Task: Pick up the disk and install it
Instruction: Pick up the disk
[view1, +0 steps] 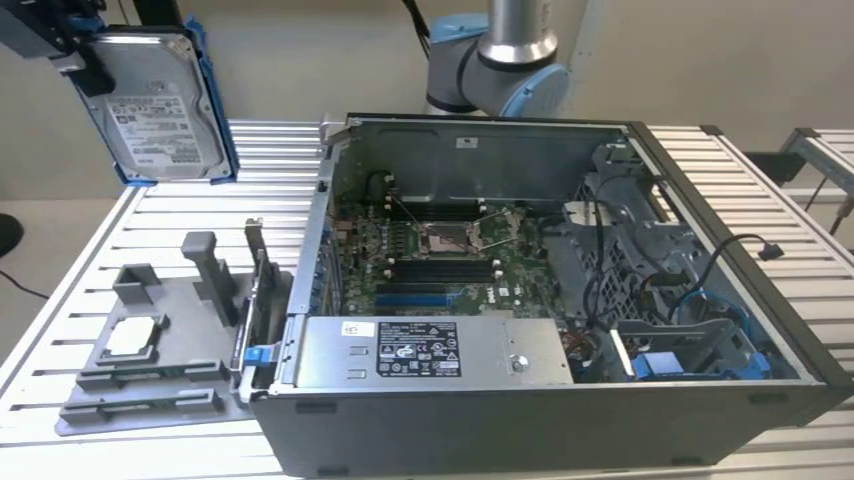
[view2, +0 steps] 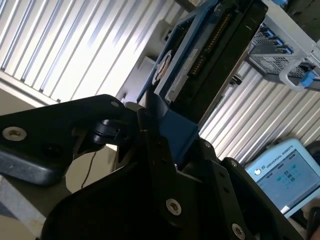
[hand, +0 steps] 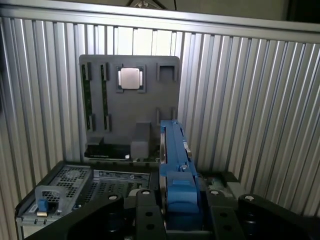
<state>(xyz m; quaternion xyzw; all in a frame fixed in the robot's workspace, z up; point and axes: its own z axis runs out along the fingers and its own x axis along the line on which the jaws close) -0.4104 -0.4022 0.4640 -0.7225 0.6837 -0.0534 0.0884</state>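
Gripper (hand: 179, 202) jaws are clamped narrowly on the blue-framed disk (hand: 172, 150), which is held upright in the air, over the grey tray (hand: 150, 100), beside the open computer case (view1: 534, 425).

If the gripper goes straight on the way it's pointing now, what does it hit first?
Probably the flat grey parts tray, reached first by the blue-framed silver metal disk the gripper holds; depth is unclear.
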